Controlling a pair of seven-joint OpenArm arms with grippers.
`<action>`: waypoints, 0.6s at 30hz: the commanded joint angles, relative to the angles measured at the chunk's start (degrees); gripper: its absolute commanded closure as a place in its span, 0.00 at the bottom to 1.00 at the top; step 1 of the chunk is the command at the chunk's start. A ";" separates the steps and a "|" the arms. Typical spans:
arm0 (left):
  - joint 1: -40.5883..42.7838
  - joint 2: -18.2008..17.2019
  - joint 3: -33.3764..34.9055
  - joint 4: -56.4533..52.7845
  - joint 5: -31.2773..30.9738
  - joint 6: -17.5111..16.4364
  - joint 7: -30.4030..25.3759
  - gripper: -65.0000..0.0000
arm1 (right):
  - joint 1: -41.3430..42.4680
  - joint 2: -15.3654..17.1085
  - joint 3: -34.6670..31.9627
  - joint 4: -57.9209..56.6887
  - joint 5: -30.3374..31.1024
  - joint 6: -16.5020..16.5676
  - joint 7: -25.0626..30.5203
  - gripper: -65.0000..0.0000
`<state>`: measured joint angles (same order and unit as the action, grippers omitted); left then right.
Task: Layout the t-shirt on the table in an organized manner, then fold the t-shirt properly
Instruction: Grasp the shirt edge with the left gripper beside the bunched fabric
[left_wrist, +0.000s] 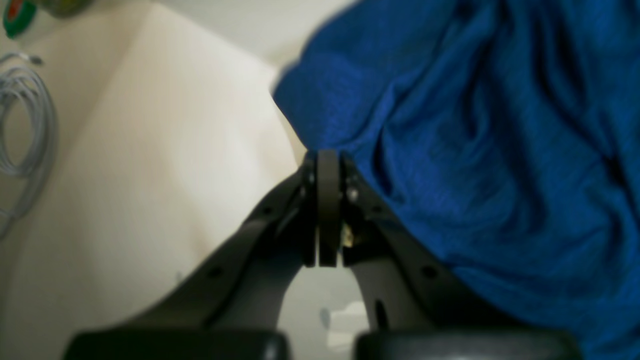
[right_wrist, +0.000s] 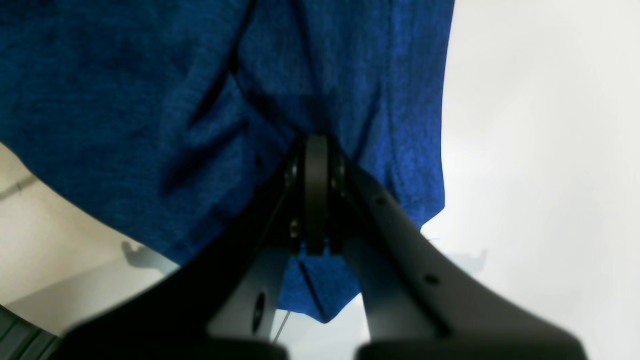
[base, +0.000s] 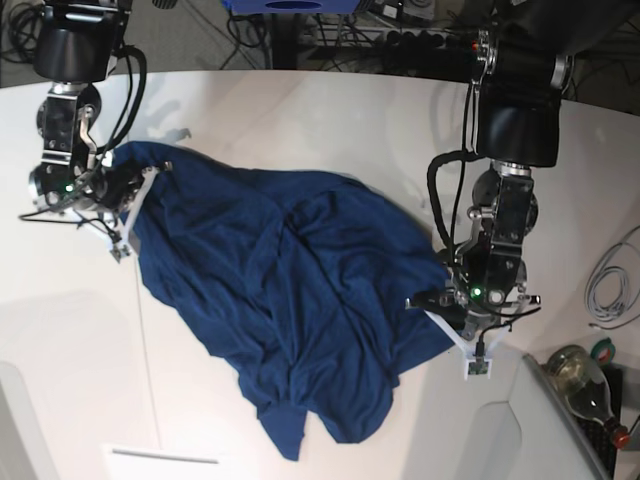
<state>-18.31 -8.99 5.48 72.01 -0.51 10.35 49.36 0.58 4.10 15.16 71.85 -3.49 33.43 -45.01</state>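
Note:
The dark blue t-shirt lies crumpled and spread diagonally across the white table. My left gripper is at the shirt's right edge; in the left wrist view its fingers are pressed together, with the t-shirt fabric's edge meeting their tips. At the shirt's upper left corner my right gripper is shut on cloth. In the right wrist view the t-shirt bunches around the gripper, and a flap hangs below the closed fingers. Bare table shows to the right.
A coiled grey cable lies at the table's right edge, also the cable in the left wrist view. A glass bottle and a green tape roll sit at the lower right. Cables and a power strip lie beyond the far edge.

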 joint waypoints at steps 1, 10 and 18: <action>-2.93 0.86 -0.07 0.65 0.65 0.24 -0.70 1.00 | -0.54 0.08 0.01 -0.34 -1.66 -0.16 -2.77 1.00; -15.32 5.96 5.56 -17.90 0.73 0.24 -4.40 1.00 | -0.45 0.17 0.01 -0.34 -1.66 -0.16 -2.77 1.00; -26.40 12.20 12.15 -47.44 0.73 0.33 -22.07 1.00 | -0.36 0.17 0.01 -0.34 -1.66 -0.16 -3.03 1.00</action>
<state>-42.65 3.25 17.67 23.46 -0.32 10.26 28.14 0.60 4.12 15.16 71.85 -3.42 33.43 -45.17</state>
